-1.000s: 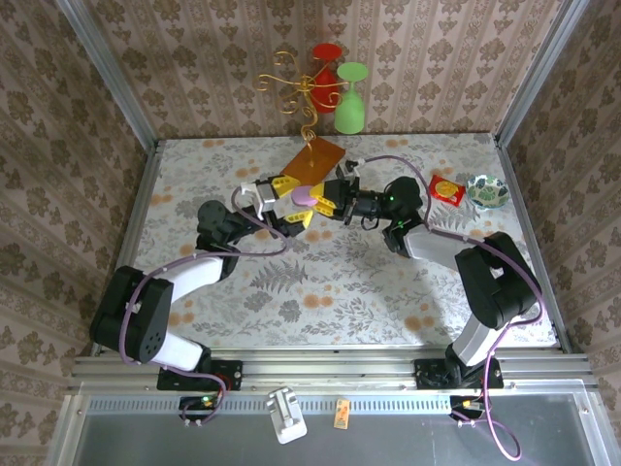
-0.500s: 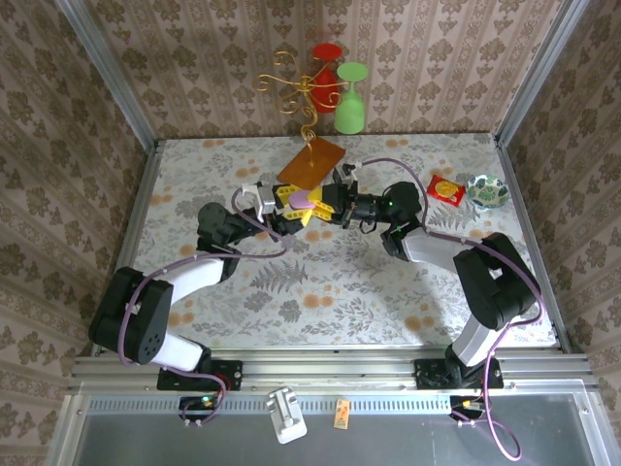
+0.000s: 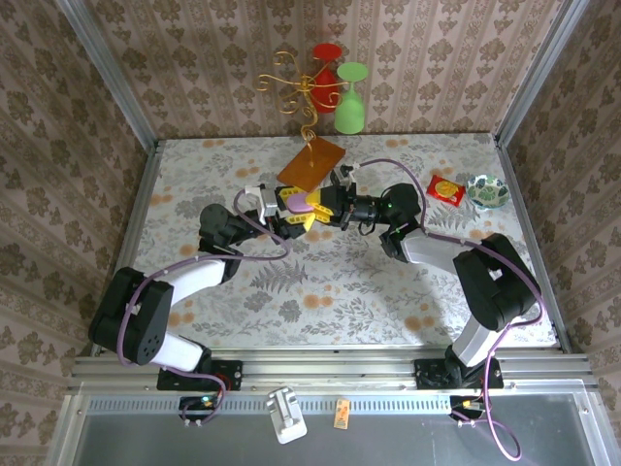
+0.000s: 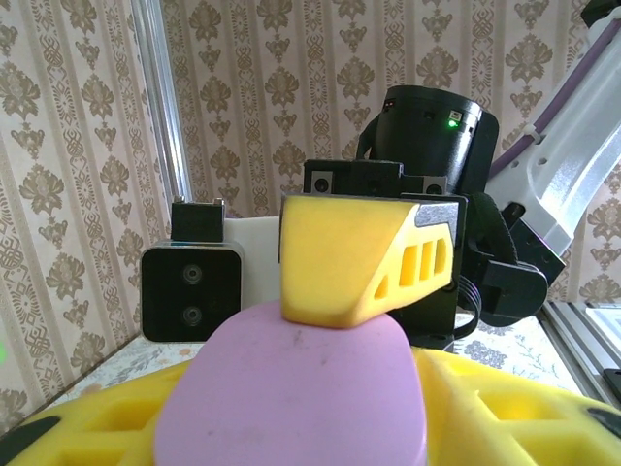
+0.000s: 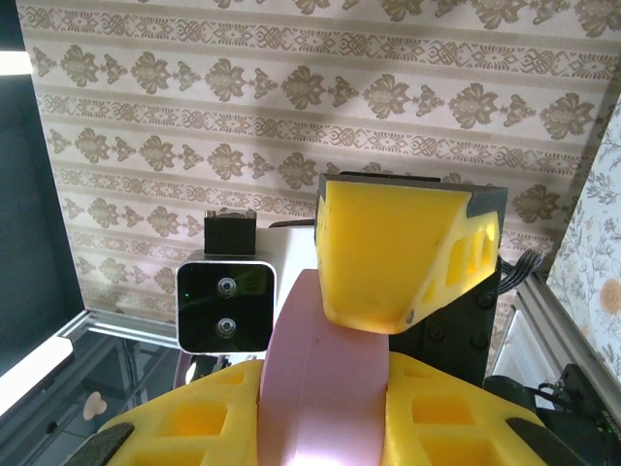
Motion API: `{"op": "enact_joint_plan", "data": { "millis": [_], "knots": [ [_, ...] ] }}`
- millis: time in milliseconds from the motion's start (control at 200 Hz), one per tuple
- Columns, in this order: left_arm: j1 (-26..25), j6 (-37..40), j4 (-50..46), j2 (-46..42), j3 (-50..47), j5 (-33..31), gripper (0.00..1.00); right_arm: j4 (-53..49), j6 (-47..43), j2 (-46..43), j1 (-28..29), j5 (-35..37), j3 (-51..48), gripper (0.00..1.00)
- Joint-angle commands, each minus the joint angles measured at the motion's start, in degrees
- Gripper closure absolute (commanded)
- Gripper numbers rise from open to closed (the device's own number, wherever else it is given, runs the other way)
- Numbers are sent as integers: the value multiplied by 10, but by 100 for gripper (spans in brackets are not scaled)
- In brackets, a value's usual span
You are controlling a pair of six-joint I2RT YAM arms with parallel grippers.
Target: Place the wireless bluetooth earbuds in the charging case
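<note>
The charging case [image 3: 309, 203] is a lilac-pink pebble held above the middle of the table between both arms. My right gripper [image 3: 321, 207] is shut on its flat faces; in the right wrist view the case [image 5: 325, 388] stands edge-on between my right gripper's [image 5: 325, 413] yellow fingers. My left gripper [image 3: 297, 206] is partly open around the case's width; in the left wrist view the case [image 4: 291, 388] lies broadside between my left gripper's [image 4: 291, 417] fingers, with a finger [image 4: 354, 257] of the right gripper pressed on top. The earbuds are out of view.
An orange card [image 3: 312, 162] lies just behind the grippers. A gold wire stand [image 3: 301, 92], a red glass [image 3: 327, 60] and a green glass [image 3: 351, 97] stand at the back. A red packet [image 3: 445, 188] and a small bowl [image 3: 487, 191] lie at the right.
My left gripper has partly closed its fingers around the case. Both grippers and the case have shifted slightly toward the front. The right gripper's hold is unchanged.
</note>
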Motion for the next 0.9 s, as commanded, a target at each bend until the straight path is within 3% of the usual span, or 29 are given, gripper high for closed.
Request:
{"op": "enact_joint_plan", "data": {
  "millis": [0,85,165,275,570,895],
  "knots": [
    [-10,2,21,-6,-2,43,50,24,1,-19,0,24,0,93],
    [-10,5,21,-6,-4,45,48,26,2,-21,0,27,-3,93],
    [-10,7,21,-8,-7,44,39,26,2,-27,-1,29,-3,93],
    [-10,11,22,-12,-10,40,37,26,1,-33,-2,30,-3,93],
    [-10,11,22,-22,-14,35,50,26,1,-30,-3,31,-10,93],
    [-9,11,22,-43,-15,21,45,26,-1,-24,-3,32,-15,93]
  ]
}}
